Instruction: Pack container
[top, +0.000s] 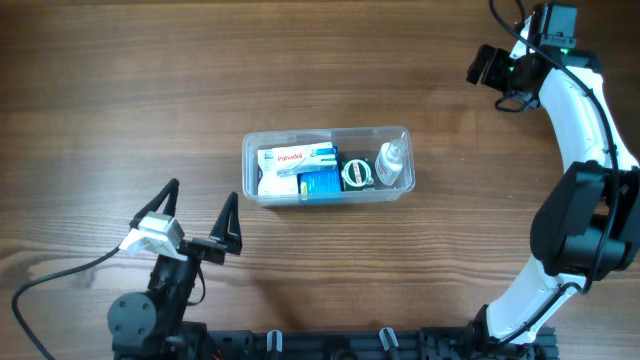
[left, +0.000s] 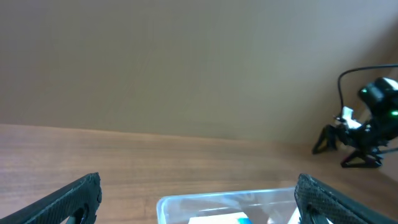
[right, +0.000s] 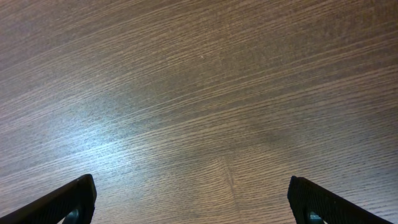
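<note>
The clear plastic container (top: 250, 150) sits at the table's middle. It holds a white and blue medicine box (top: 292, 161), a blue box (top: 319, 184), a round green-rimmed item (top: 356, 175) and a small clear bottle (top: 391, 164). My left gripper (top: 200, 217) is open and empty, at the front left, a little short of the container; the container's far rim shows in the left wrist view (left: 205, 200) between the fingers (left: 198, 202). My right gripper (top: 483, 65) is open and empty at the far right corner, over bare wood in the right wrist view (right: 193, 199).
The wooden table (top: 120, 100) stretches around the container. The right arm's white links (top: 580, 110) run down the right side. The left arm's base and a cable (top: 60, 275) are at the front left. A plain wall backs the table.
</note>
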